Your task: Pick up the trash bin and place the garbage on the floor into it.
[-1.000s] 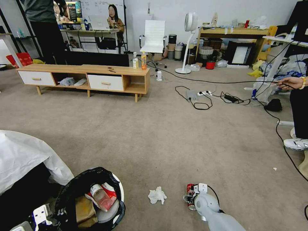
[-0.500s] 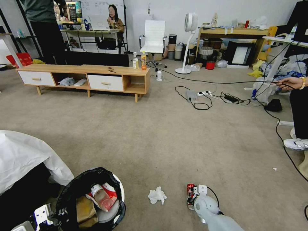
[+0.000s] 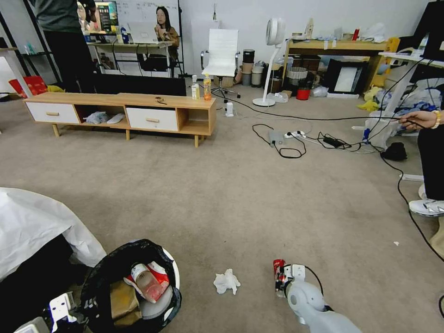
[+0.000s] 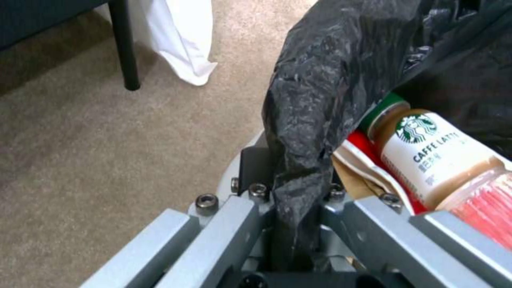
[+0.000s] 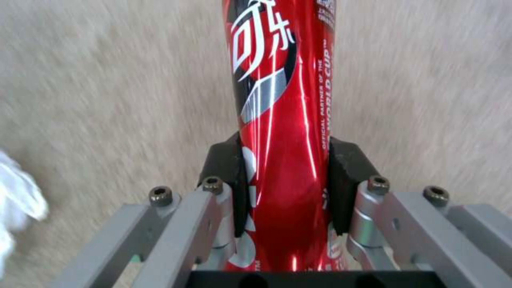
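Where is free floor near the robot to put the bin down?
Bare carpet lies ahead, between the white sheet and the cables. A narrow patch separates the trash bin and the tissue. It is crowded between the tissue and the can in the right gripper.

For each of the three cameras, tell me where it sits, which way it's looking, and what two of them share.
Head view: on the head, looking forward and down over the floor; right gripper on the can, left gripper at the bin.
Left wrist view: along the fingers clamping the bin's bag.
Right wrist view: along the fingers squeezing the can.
Shared: head and right wrist views both show the can and tissue.
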Controlling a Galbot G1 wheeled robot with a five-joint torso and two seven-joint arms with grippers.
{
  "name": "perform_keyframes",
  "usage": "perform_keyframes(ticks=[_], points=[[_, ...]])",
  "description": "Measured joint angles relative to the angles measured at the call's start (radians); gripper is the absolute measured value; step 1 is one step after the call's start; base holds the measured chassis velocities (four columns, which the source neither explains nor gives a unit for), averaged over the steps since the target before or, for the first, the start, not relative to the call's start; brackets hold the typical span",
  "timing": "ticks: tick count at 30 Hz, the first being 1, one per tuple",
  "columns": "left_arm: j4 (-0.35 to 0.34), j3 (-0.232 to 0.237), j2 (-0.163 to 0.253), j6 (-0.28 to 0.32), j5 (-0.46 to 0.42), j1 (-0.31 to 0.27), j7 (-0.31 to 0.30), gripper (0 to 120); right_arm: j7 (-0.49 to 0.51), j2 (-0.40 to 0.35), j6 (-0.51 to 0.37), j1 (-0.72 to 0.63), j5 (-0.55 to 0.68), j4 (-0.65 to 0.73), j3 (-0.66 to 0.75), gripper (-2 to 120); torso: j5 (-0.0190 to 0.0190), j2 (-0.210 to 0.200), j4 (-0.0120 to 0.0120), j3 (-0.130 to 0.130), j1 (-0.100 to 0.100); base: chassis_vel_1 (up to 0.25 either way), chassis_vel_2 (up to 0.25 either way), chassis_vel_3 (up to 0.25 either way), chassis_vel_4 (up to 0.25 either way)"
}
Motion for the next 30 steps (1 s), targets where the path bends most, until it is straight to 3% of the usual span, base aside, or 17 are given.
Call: perform_keyframes(ticks=[17, 23, 30], points=[[-0.027, 0.005, 0.006, 0.007, -0.003, 0.001, -0.004, 2, 0.045, -0.154, -0.004, -0.011, 0.044, 0.414, 0.003, 28, -0.0001, 0.0, -0.0002, 0.0, 0.0, 0.0, 0.0, 0.0, 0.0], [-0.039, 0.008, 0.008, 0.01, -0.002, 0.004, -0.005, 2, 0.079, -0.203, -0.009, 0.098, 0.136, 0.656, -0.062, 28, -0.0003, 0.0, 0.0002, 0.0, 0.0, 0.0, 0.0, 0.0, 0.0], [-0.047, 0.013, 0.01, 0.014, -0.003, 0.004, -0.005, 2, 0.076, -0.232, 0.019, 0.248, 0.191, 0.818, -0.187, 28, -0.0002, 0.0, -0.0001, 0.0, 0.0, 0.0, 0.0, 0.0, 0.0]])
